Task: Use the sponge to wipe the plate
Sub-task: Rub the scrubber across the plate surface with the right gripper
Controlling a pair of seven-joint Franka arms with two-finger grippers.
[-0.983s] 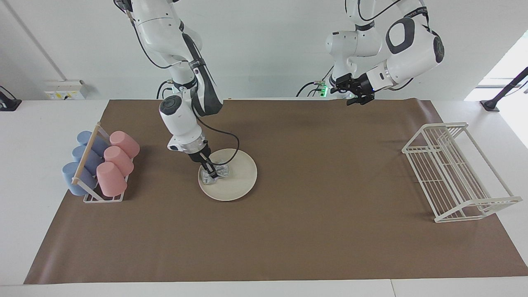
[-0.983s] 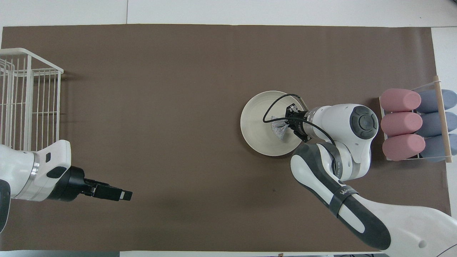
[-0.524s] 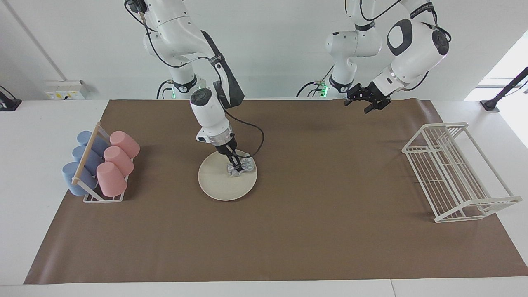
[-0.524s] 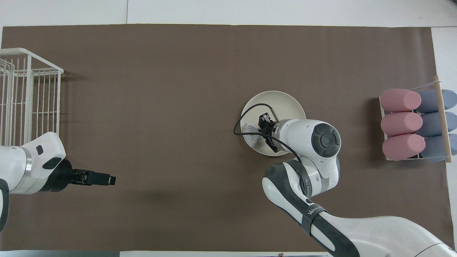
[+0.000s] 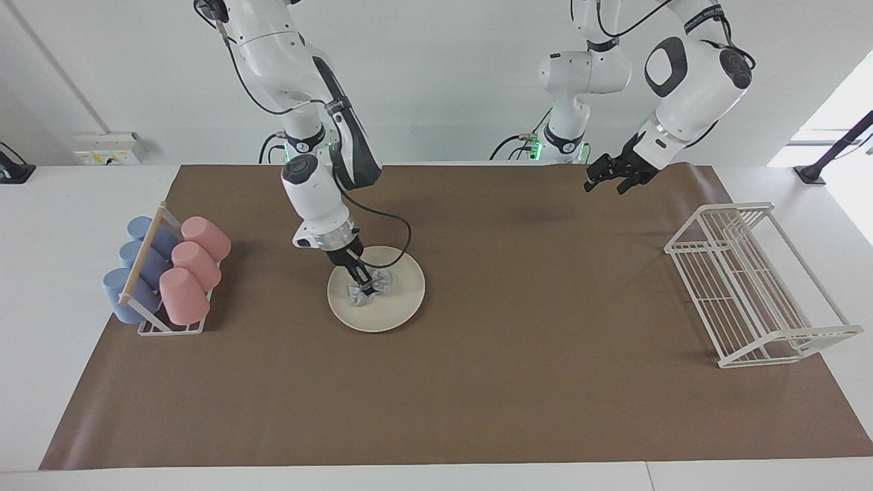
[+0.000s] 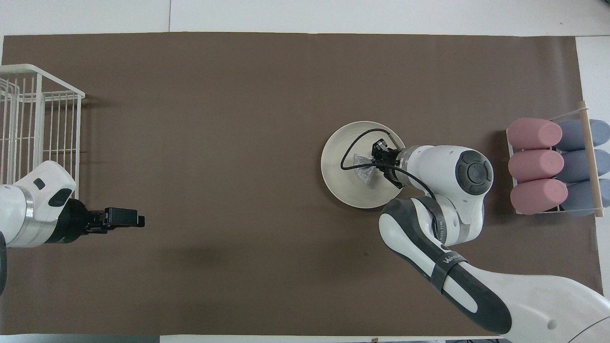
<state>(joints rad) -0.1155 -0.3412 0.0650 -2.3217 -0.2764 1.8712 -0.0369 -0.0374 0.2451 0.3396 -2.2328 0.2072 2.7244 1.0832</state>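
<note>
Overhead view, your inventory: plate mid-mat, toward the right arm's end; right gripper pinching sponge on plate centre; left gripper spread, waiting over bare brown mat near wire rack; 6 cups racked beside the plate

plate: cream, flat on mat | sponge: silvery, crumpled, on plate

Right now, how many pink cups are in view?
3, lying side by side in the cup rack at the right arm's end of the table. Blue cups lie beside them; none looks hidden.
</note>
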